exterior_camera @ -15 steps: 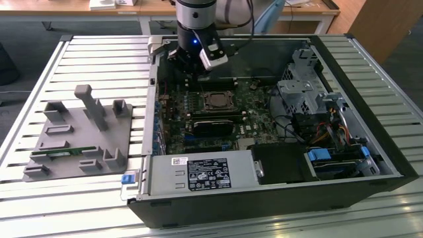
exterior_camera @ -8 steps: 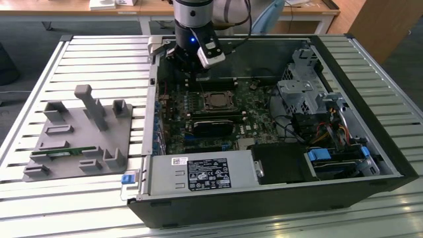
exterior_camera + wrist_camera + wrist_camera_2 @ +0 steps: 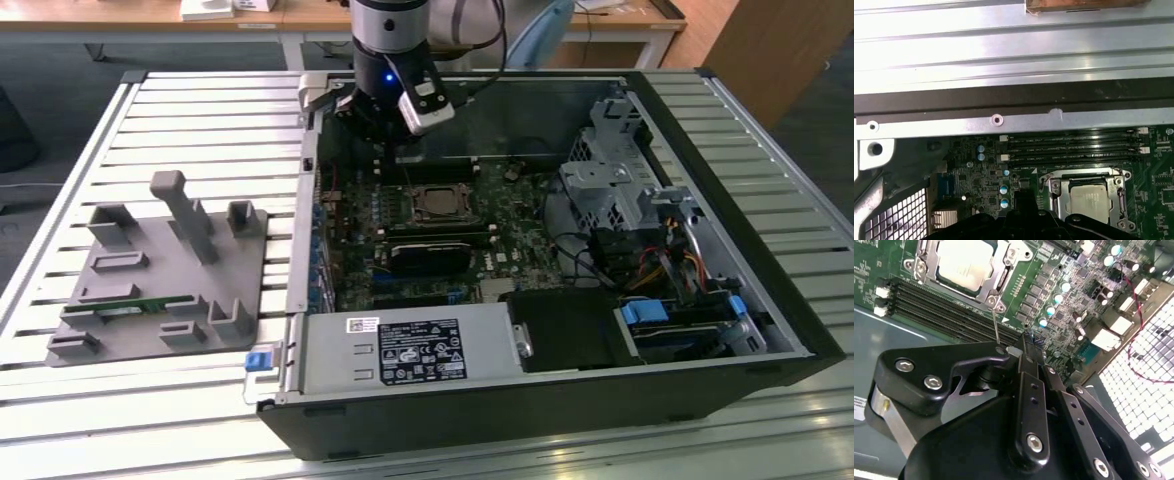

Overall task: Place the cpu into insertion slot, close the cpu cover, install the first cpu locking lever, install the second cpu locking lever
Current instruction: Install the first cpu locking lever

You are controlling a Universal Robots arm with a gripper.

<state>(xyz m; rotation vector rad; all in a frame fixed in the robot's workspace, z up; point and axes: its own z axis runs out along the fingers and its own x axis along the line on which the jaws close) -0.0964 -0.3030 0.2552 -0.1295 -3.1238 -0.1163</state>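
The cpu [image 3: 963, 261] lies in the insertion slot [image 3: 438, 204] on the green board, its dull silver top showing. The cpu cover [image 3: 1000, 279], a silver frame, lies flat around the cpu [image 3: 1089, 198]. A thin wire locking lever [image 3: 995, 326] stands up from the socket's corner, and its upper end meets the tip of my gripper [image 3: 1013, 351]. The gripper's black fingers are closed together. I cannot tell whether they pinch the lever or only touch it. In the exterior view the gripper [image 3: 388, 148] hangs just behind the socket, inside the open computer case.
Long black memory slots [image 3: 939, 307] run beside the socket. A black card [image 3: 435, 256] and the power supply [image 3: 403, 350] lie nearer the front, and a drive cage [image 3: 625, 190] is on the exterior view's right. A grey fixture [image 3: 160, 285] sits outside the case.
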